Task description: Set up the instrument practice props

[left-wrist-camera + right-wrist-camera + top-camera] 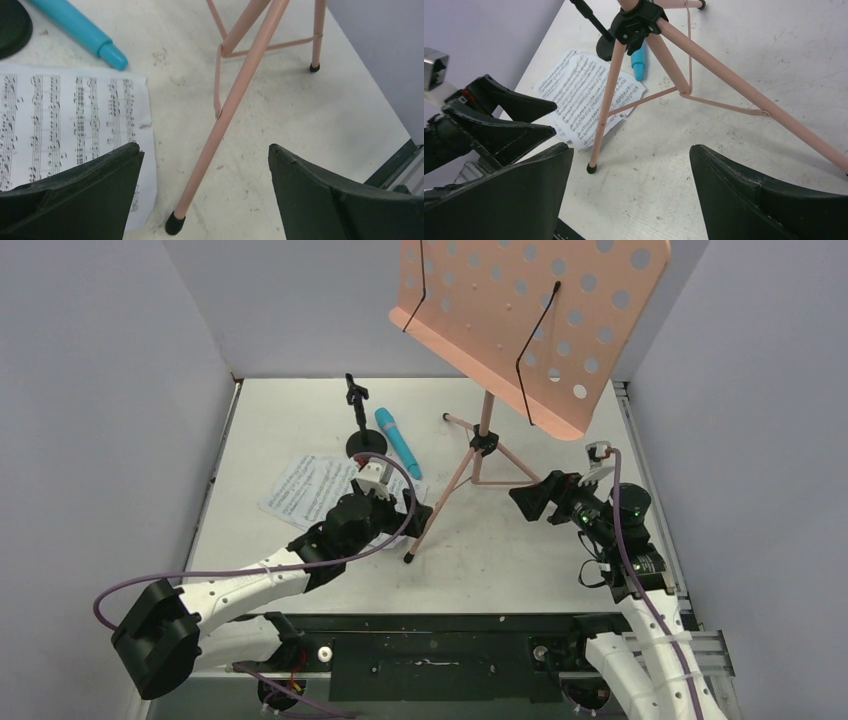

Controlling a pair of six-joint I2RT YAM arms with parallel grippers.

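The pink perforated music stand stands upright on its tripod legs in the middle of the table. My left gripper is open, its fingers on either side of the near leg without touching it. My right gripper is open and empty beside the right leg. The white sheet-music pages lie flat left of the stand. The bright blue microphone lies on the table next to the black round-based mic stand.
Grey walls close in the table at the left, back and right. The stand's desk overhangs the back right of the table. A black rail runs along the near edge between the arm bases.
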